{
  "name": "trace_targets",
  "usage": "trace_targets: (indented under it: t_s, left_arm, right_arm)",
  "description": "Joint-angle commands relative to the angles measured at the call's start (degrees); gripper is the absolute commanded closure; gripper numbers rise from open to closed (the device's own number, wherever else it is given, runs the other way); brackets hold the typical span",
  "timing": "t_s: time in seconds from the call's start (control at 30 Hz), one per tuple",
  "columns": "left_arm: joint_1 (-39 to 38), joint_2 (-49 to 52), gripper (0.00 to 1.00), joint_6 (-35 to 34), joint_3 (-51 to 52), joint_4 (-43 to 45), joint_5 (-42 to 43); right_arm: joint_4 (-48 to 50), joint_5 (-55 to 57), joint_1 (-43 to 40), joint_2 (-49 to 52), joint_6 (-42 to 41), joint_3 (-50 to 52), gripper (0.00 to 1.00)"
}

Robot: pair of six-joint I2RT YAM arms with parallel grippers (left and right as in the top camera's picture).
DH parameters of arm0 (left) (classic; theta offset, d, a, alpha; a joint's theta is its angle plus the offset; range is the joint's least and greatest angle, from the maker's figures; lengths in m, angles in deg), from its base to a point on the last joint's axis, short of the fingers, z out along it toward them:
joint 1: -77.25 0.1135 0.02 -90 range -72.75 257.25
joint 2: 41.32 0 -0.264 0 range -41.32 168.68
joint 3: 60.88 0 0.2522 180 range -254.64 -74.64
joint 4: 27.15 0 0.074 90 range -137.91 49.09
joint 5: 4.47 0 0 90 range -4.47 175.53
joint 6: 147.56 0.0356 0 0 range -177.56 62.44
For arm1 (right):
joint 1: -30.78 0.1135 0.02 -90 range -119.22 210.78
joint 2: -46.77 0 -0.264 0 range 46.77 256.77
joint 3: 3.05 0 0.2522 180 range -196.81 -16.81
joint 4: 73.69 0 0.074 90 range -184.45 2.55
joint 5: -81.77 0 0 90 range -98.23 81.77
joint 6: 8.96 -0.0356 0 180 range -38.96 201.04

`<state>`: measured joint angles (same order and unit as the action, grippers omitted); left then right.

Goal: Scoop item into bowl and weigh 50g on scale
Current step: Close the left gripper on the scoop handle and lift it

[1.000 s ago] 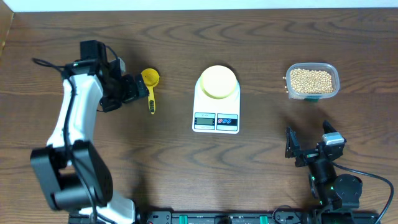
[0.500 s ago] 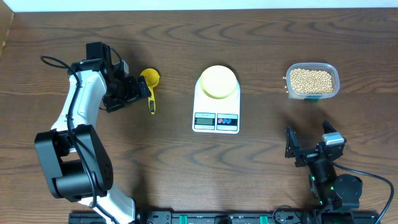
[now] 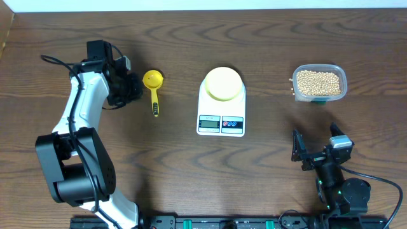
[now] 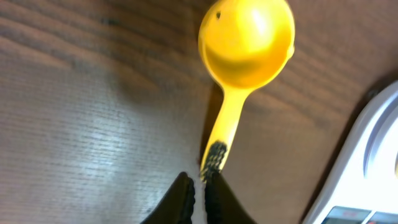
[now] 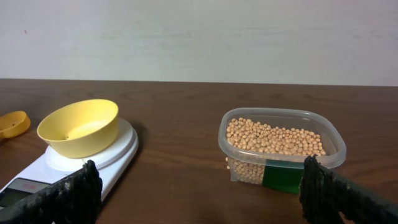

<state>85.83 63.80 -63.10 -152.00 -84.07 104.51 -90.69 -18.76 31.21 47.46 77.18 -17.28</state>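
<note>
Beans [image 3: 319, 81] fill tub [image 3: 344, 74]; left tool [image 4: 198, 185], pinched closed, points at scoop [image 4: 247, 43] handle.

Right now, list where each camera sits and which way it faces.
Overhead: above the table, facing straight down; left gripper and right gripper show.
Left wrist: near the scoop, facing down at it; shut fingertips show.
Right wrist: low, facing level toward bowl, scale, beans; open fingers at both edges.
Shared: overhead and right wrist both show the bowl on the scale.
</note>
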Motion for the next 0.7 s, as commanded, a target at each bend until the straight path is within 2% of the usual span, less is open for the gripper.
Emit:
trace_targets:
  t_s: [0.0, 0.03, 0.07, 0.1, 0.13, 0.17, 0.23, 0.3, 0.47, 0.67]
  left_arm:
    - [0.0, -0.2, 0.92, 0.6, 0.3, 2.5, -0.6]
    - [0.0, -0.2, 0.91, 0.8, 0.3, 3.1, -0.7]
    - [-0.1, -0.2, 0.84, 1.0, 0.3, 3.6, -0.7]
    - [-0.2, -0.2, 0.69, 1.0, 0.3, 3.9, -0.8]
    - [-0.4, -0.2, 0.50, 1.0, 0.3, 4.1, -0.8]
    - [-0.7, -0.2, 0.38, 1.4, 0.3, 4.2, -0.8]
    - [-2.0, 0.0, 0.31, 3.4, 0.3, 4.7, -0.8]
    - [-3.6, 0.5, 0.27, 4.2, 0.3, 5.4, -2.3]
    - [-8.2, 3.2, 0.27, 4.2, 0.3, 6.6, -10.1]
    - [-10.4, 8.0, 0.27, 4.2, 0.3, 6.1, -11.4]
  right_arm:
    - [-0.2, 0.0, -0.3, -0.3, 0.1, 0.2, 0.01]
    - [-0.2, 0.0, -0.3, -0.3, 0.1, 0.2, 0.01]
    - [-0.2, 0.0, -0.3, -0.3, 0.1, 0.2, 0.01]
    - [-0.2, 0.0, -0.3, -0.3, 0.1, 0.2, 0.01]
    - [-0.2, 0.0, -0.3, -0.3, 0.1, 0.2, 0.01]
    - [-0.2, 0.0, -0.3, -0.3, 0.1, 0.2, 0.01]
    - [-0.2, 0.0, -0.3, -0.3, 0.1, 0.2, 0.01]
    - [-0.2, 0.0, -0.3, -0.3, 0.1, 0.2, 0.01]
    - [-0.2, 0.0, -0.3, -0.3, 0.1, 0.2, 0.01]
    - [-0.2, 0.0, -0.3, -0.3, 0.1, 0.2, 0.01]
